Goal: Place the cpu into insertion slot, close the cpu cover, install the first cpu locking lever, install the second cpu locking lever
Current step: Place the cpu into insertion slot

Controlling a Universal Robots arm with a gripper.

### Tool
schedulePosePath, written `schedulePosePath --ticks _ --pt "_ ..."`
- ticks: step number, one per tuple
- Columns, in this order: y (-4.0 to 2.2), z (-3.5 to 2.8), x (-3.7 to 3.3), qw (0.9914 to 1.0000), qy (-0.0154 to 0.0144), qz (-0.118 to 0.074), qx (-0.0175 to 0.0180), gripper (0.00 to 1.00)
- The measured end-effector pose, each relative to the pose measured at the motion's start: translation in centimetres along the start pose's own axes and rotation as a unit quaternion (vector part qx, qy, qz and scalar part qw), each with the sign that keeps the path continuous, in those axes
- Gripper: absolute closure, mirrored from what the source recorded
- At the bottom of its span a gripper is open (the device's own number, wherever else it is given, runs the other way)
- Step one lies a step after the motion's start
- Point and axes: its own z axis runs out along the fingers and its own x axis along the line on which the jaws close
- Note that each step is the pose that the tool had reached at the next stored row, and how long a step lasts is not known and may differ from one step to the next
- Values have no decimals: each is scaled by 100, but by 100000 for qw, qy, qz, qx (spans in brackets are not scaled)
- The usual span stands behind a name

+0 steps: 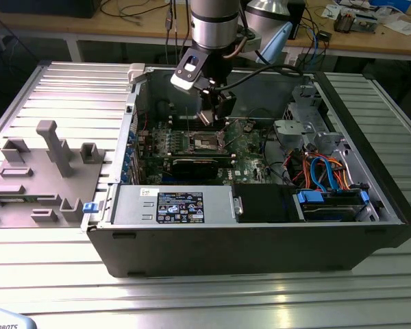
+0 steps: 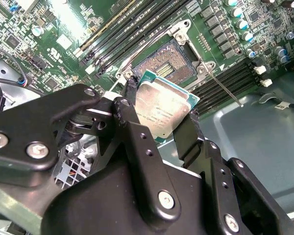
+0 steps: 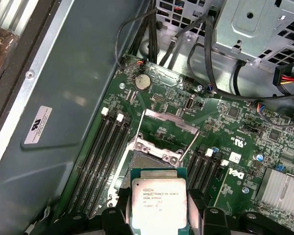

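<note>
The cpu (image 2: 164,111) hangs above the insertion slot (image 2: 167,60), not touching.

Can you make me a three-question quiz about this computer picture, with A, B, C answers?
1. Where is the cpu?
A in the gripper
B on the floor
C in a drawer

2. What colour is the circuit board?
A red
B green
C yellow

3. The insertion slot is:
A empty
B filled with a chip
C hidden under a shut lid

Answers: 1 A, the gripper clamps the chip's edges in both wrist views. 2 B, the board is green all around the socket. 3 A, its bare contact field shows beyond the held chip.
</note>
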Motion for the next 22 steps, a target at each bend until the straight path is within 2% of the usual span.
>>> schedulePosePath --ticks 22 --pt "0 0 0 99965 -230 2638 -48 45"
